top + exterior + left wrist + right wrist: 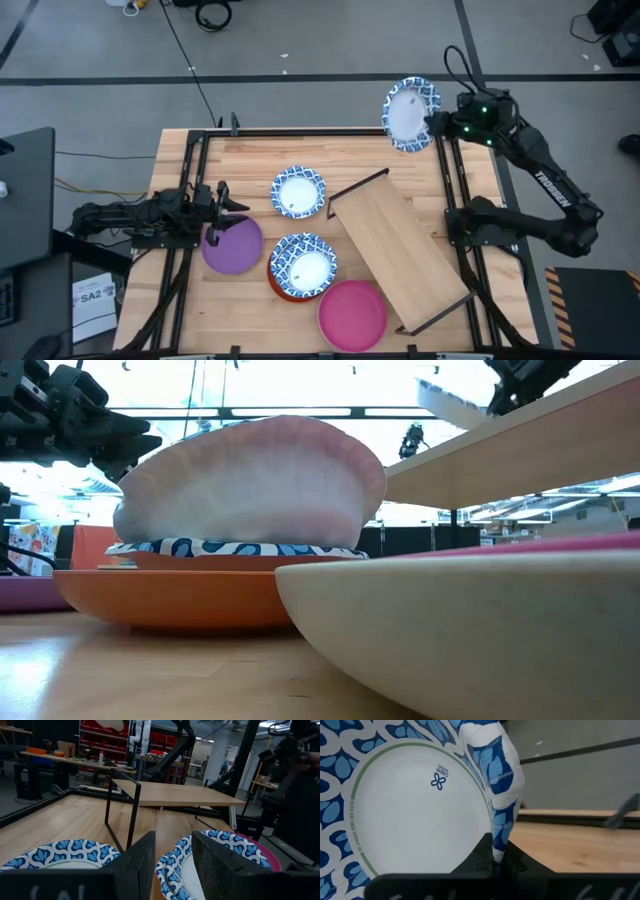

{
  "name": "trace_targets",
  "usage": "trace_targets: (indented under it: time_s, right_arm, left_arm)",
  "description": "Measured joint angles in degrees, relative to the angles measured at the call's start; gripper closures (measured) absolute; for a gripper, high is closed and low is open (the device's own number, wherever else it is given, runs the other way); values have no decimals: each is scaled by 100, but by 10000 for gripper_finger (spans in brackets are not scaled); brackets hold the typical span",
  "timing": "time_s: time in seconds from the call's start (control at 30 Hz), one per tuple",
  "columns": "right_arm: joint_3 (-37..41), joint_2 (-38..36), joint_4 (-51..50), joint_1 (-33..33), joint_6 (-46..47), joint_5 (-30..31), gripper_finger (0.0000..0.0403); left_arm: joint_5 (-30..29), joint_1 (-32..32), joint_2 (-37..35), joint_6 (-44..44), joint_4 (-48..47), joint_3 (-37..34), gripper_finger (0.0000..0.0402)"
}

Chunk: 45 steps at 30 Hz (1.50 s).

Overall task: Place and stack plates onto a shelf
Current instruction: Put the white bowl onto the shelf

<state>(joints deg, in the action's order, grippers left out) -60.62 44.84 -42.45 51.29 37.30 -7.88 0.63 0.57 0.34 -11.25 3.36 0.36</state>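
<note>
Blue-and-white paper, the held plate [411, 113] hangs in the air past the far right corner of the counter [250, 150], its rim pinched between the pressed-together jaws of the right gripper [436, 122]; the right wrist view shows that rim buckled where the jaws bite it [501, 795]. Well apart from it, the shelf [398, 249] stands skewed across the right half of the counter, a bare light-wood board on thin black legs. Beside its far end lies a second patterned plate [299, 192]. A third patterned plate [303, 263] rests on the orange-red plate [278, 284], near the shelf's long side, and the pink plate [352, 314] lies at the near edge, touching or just beside that pair. The purple plate [233, 245] sits left of the stack. Over its far-left rim hovers the left gripper [217, 210], jaws spread a little and holding nothing, as its wrist view shows.
</note>
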Motion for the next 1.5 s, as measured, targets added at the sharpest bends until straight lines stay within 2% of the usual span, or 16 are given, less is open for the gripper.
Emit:
trace_targets:
  time_s: [0.17, 0.33, 0.57, 0.83, 1.1, 1.27, 1.5]
  right_arm:
    - [-45, 2, -196, -557, 167, -466, 396]
    - [-33, 64, -469, -1193, 290, -667, 396]
    - [-26, 319, -923, -2114, 469, -700, 396]
    - [-24, 877, -997, -2972, 414, -688, 396]
    - [-24, 1347, -1055, -3372, 109, -383, 396]
    - [-24, 1524, -1329, -3453, -258, -350, 396]
    - [-24, 1739, -1578, -3506, -306, -158, 393]
  left_arm:
    - [1, 0, 0, 0, 0, 2, 269]
    - [1, -1, 0, 0, 2, 0, 269]
    - [1, 1, -1, 0, 2, 1, 269]
    - [1, 0, 0, 0, 0, 1, 269]
    - [1, 1, 0, 0, 2, 1, 269]
    - [1, 1, 0, 0, 0, 2, 269]
    - [1, 1, 0, 0, 0, 2, 269]
